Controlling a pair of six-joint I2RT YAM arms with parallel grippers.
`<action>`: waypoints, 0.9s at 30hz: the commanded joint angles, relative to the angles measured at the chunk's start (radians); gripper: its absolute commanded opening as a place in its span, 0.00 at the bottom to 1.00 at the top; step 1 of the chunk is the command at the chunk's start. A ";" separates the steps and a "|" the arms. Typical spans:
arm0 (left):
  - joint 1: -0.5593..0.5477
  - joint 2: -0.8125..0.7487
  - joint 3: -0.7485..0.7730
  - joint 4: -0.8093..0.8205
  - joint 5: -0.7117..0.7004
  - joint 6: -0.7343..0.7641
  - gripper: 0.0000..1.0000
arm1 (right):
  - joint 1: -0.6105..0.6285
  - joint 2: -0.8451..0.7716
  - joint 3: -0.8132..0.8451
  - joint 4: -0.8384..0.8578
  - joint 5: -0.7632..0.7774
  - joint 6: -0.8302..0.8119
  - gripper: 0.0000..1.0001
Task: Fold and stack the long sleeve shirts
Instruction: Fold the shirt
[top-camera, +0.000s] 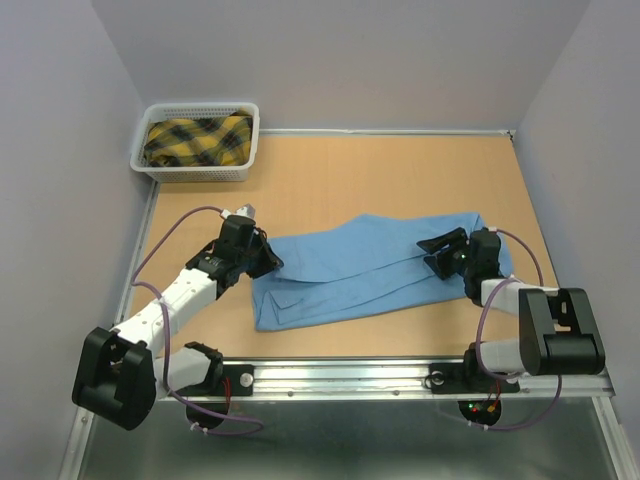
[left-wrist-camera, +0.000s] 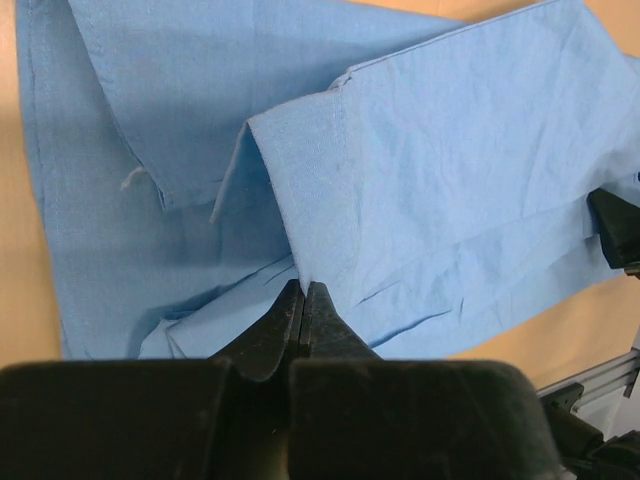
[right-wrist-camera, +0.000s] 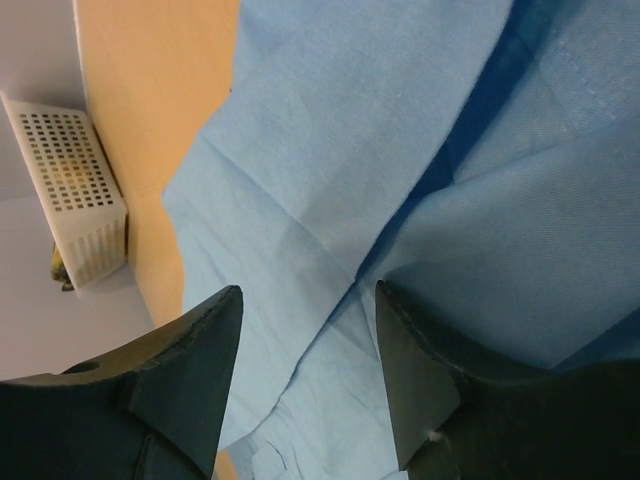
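Left gripper (left-wrist-camera: 303, 292), 9 o'clock side of the shirt (top-camera: 360, 265): jaws together, tips at a fold edge; cannot tell if cloth is pinched. Right gripper (right-wrist-camera: 305, 298), 3 o'clock side: jaws apart over the cloth. Shirt lies mid-table (top-camera: 400, 170). Basket (top-camera: 197, 172) at 11 o'clock.

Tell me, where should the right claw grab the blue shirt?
I'd pinch the layered fold edge of the blue shirt lying between the right gripper's open fingers, coming in at a slant from the right. The cloth lies flat on the table, so only raised edges give purchase.
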 joint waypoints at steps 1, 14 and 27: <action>-0.004 -0.037 0.023 -0.009 0.014 0.006 0.00 | 0.010 0.040 -0.003 0.092 0.029 0.043 0.60; -0.004 -0.029 0.030 -0.012 0.019 0.015 0.00 | 0.008 0.085 -0.025 0.144 0.078 0.075 0.48; -0.004 -0.041 0.035 -0.033 0.014 0.017 0.00 | 0.008 0.039 -0.011 0.152 0.058 0.073 0.07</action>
